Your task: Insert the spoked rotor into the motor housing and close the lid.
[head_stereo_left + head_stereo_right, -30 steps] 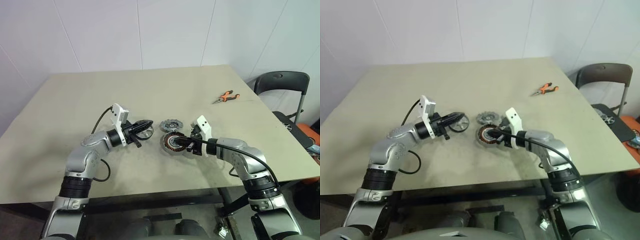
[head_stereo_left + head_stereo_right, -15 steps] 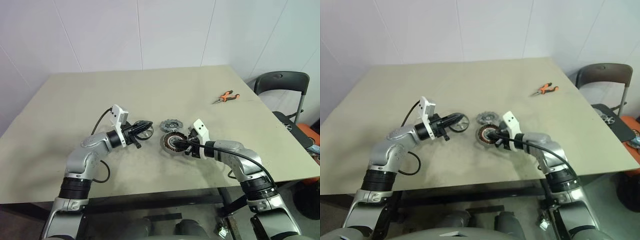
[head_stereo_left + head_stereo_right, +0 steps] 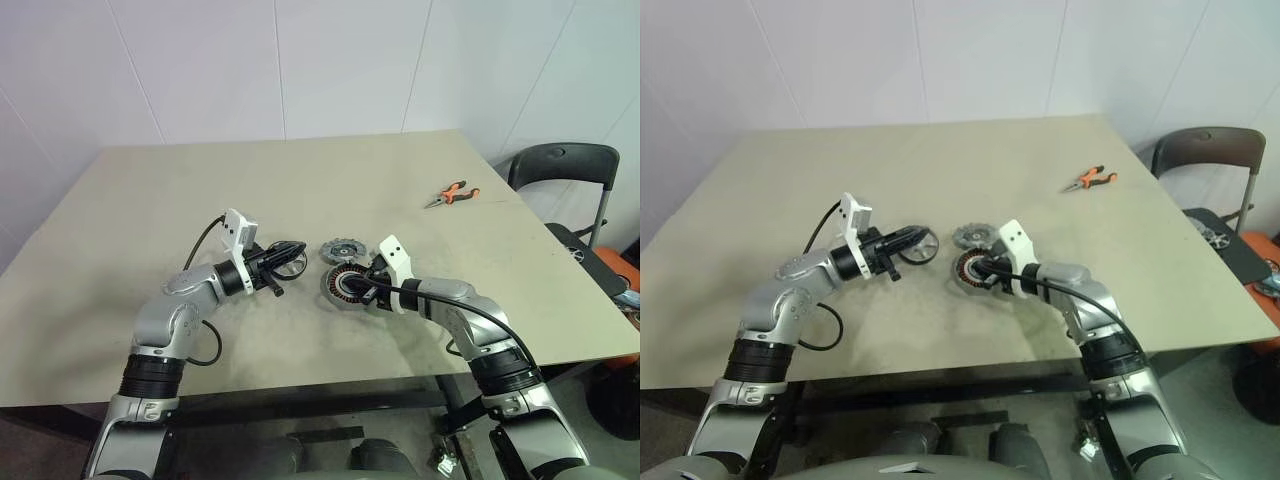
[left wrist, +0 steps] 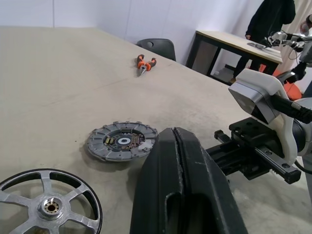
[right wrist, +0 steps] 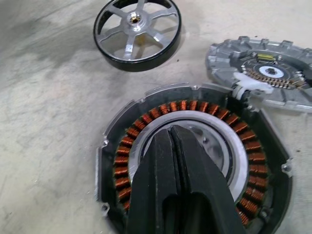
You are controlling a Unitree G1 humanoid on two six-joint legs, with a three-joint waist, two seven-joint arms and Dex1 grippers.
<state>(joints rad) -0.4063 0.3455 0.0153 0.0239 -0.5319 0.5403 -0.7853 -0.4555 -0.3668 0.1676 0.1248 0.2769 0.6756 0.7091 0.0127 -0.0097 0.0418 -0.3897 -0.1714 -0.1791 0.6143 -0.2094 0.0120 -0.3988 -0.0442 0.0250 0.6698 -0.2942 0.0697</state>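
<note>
My right arm has crept in toward frame centre; the right gripper (image 5: 171, 146), fingers pressed together and empty, now sits over the hub of the motor housing (image 3: 345, 287). The left gripper (image 4: 176, 146) is unmoved, fingers together, holding nothing. Mid-table I see the spoked rotor (image 3: 291, 262) left, the lid (image 3: 339, 249) beside it, just above the housing. Pliers (image 3: 451, 194) upper right.

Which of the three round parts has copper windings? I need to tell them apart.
The housing, under the right gripper: an orange coil ring circles its hub. The rotor has open spokes; the lid is flat grey.
</note>
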